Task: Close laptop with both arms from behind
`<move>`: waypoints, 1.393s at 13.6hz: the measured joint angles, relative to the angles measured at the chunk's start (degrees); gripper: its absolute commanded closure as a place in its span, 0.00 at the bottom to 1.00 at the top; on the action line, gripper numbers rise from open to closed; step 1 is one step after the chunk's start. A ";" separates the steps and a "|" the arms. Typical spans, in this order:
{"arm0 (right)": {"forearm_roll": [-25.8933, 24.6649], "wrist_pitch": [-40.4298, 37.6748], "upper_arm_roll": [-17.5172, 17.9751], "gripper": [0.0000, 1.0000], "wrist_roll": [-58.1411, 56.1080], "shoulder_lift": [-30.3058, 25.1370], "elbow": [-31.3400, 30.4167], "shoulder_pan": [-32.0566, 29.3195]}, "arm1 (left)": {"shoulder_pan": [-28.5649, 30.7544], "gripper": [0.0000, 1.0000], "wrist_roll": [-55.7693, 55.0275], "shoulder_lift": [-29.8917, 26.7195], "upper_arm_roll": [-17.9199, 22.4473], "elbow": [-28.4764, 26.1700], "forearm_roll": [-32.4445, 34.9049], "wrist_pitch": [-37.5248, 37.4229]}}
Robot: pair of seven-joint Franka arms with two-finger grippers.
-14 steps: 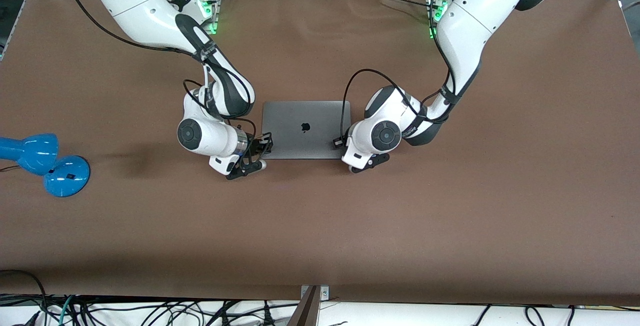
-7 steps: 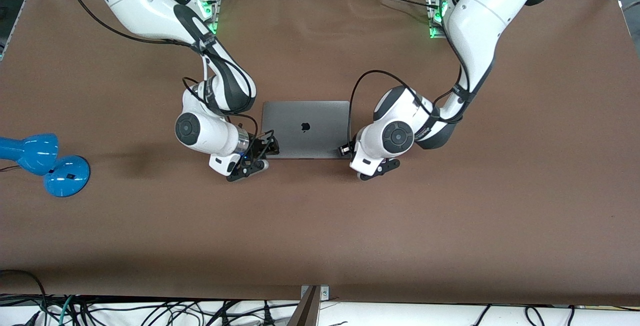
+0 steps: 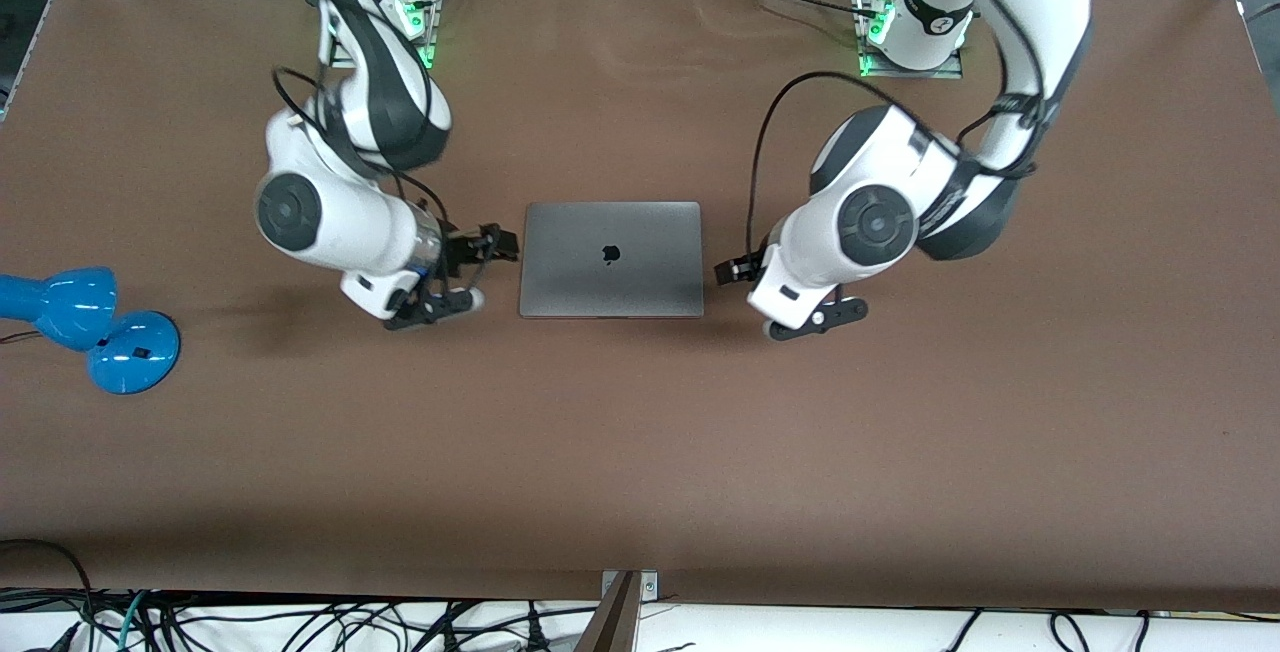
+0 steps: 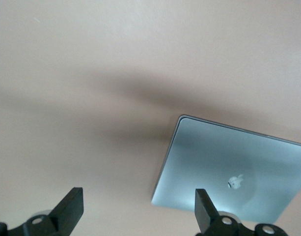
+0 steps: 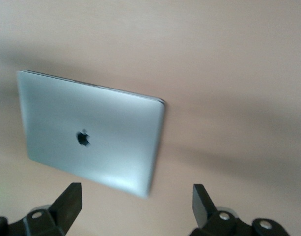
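Note:
The space-grey laptop (image 3: 610,259) lies closed and flat in the middle of the brown table, with the apple logo on its lid facing up. My right gripper (image 3: 492,246) is open and empty over the table, just off the laptop's edge toward the right arm's end. My left gripper (image 3: 736,270) is open and empty over the table, just off the laptop's edge toward the left arm's end. Neither touches the laptop. In the left wrist view the laptop (image 4: 233,172) lies past the open gripper (image 4: 138,209). In the right wrist view the laptop (image 5: 91,132) lies past the open gripper (image 5: 135,201).
A blue desk lamp (image 3: 90,322) lies on the table at the right arm's end. Cables hang along the table edge (image 3: 300,622) nearest the front camera. The arms' bases (image 3: 905,32) stand at the edge farthest from it.
Both grippers have pulled away sideways from the laptop's corners and risen, each toward its own end of the table. The laptop has stayed closed and has not moved.

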 measured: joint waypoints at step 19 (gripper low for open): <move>-7.94 -28.22 -6.42 0.00 7.49 -22.39 3.50 -13.31 | 2.48 0.00 29.25 -27.86 14.51 -5.85 2.92 -15.10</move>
